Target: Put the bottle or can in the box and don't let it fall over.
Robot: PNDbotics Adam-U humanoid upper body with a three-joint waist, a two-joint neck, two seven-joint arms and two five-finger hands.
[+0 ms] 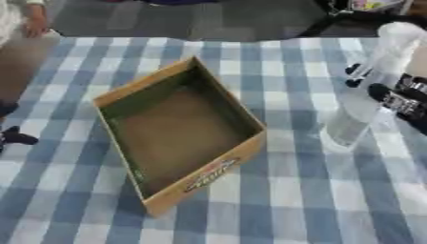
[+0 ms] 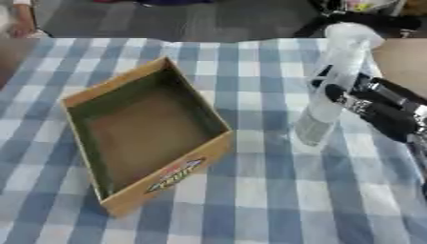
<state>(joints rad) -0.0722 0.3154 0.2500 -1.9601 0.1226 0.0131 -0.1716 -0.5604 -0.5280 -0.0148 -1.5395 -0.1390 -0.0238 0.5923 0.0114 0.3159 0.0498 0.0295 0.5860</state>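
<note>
A tall clear plastic bottle (image 2: 333, 81) with a pale cap stands tilted at the right of the table, its base near the cloth to the right of the box. My right hand (image 2: 367, 102) comes in from the right, its black fingers open at the bottle's middle. An open cardboard box (image 1: 179, 128) with a dark green inside lies at the table's centre, empty, with a printed label on its near wall. Only a dark bit of my left hand (image 1: 13, 136) shows at the left edge of the left eye view.
A blue and white checked cloth (image 1: 292, 205) covers the table. A person's hand (image 1: 33, 24) shows at the far left corner, off the table. Dark floor and black equipment (image 2: 359, 16) lie beyond the far edge.
</note>
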